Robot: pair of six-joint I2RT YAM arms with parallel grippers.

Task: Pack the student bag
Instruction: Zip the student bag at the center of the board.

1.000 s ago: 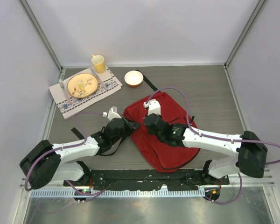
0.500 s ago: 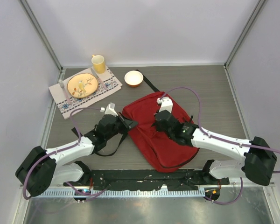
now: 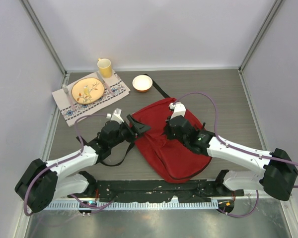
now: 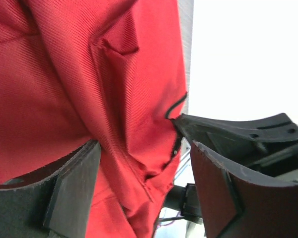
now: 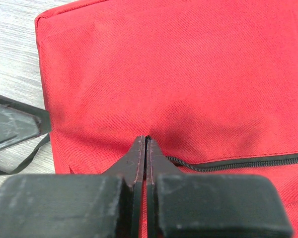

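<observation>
The student bag (image 3: 181, 153) is a dark-red backpack lying flat in the middle of the table. My left gripper (image 3: 138, 125) sits at the bag's left corner. In the left wrist view it (image 4: 144, 191) stands open, with a loose fold of red fabric (image 4: 124, 148) hanging between the fingers (image 4: 72, 191), unpinched. My right gripper (image 3: 168, 133) is over the bag. Its tips (image 5: 147, 141) are shut on the small black zipper pull at the end of the black zipper line (image 5: 228, 162).
At the back left a patterned placemat (image 3: 118, 90) carries a yellow plate (image 3: 87, 90) and cutlery, with a yellow mug (image 3: 105, 67) behind it. A small bowl (image 3: 142, 83) stands beside a black strap (image 3: 159, 89). Another strap loop (image 3: 114, 161) lies under the left arm.
My left gripper has opened and let go of the bag's corner. The right gripper slid a little to the right along the bag, still shut.
</observation>
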